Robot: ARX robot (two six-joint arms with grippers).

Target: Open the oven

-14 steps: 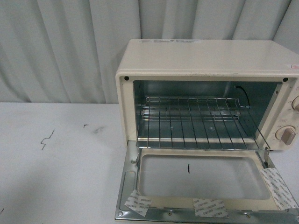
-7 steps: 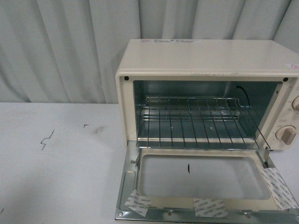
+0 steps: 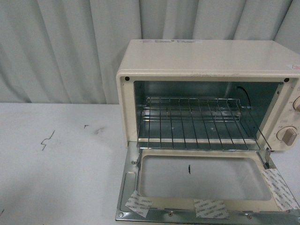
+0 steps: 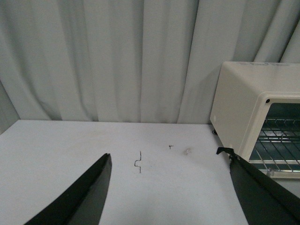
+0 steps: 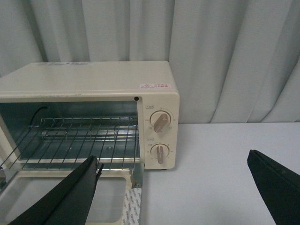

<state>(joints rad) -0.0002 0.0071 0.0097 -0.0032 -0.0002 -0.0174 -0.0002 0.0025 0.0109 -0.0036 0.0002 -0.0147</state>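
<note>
Both pincers, left [image 4: 171, 187] and right [image 5: 173, 187], hang spread and empty while the toaster oven [image 3: 206, 61], rigid with a fragile glass door [image 3: 204, 180], lies fully open on the bench [image 3: 56, 178].

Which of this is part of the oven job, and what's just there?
Job: oven, its door already down flat, rack inside, both grippers with jaws open, holding nothing.
Just there: table with pen marks, curtain, tape patches on the door.
</note>
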